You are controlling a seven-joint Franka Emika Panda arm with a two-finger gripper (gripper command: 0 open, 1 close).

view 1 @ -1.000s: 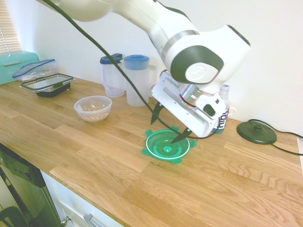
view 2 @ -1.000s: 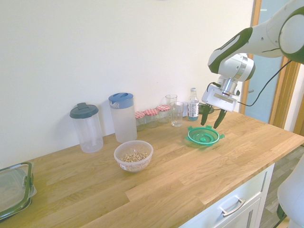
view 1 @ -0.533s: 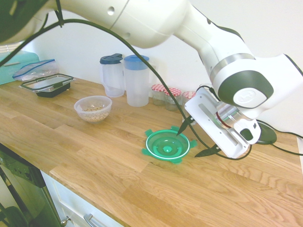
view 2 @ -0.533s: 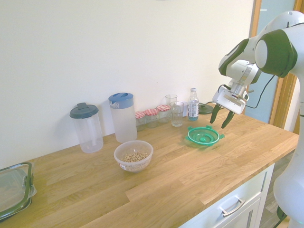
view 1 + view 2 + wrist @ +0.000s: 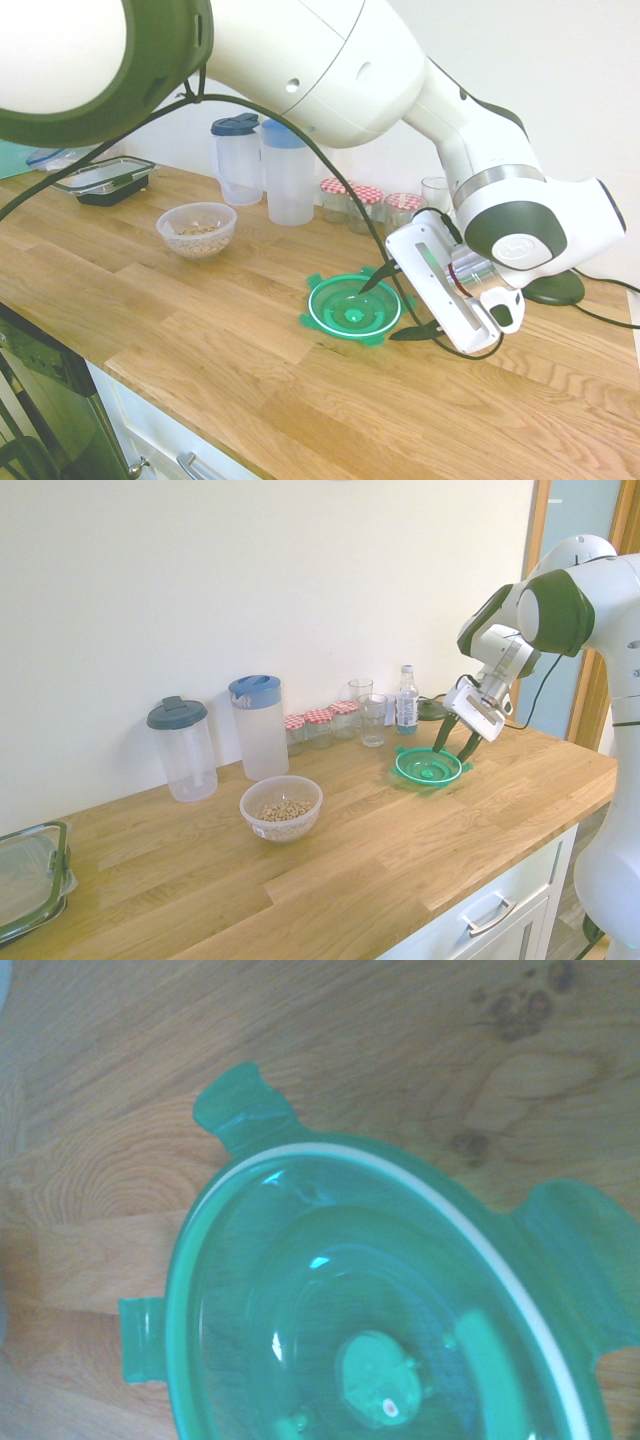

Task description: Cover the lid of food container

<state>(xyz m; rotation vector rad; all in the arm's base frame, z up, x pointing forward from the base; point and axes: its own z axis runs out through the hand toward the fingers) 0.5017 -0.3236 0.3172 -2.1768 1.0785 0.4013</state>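
Bright, even daylight in both exterior views; white wall washed out, near overexposed. Soft faint shadows under food container and jugs. Wide-angle bend at frame edges, arm close to lens bulging large. Wrist view soft, out of focus; lid blurred, small glare spots on green plastic.

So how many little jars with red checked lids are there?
3, in a row by the wall: one beside the blue-lidded jug, one in the middle, one nearest the glasses.
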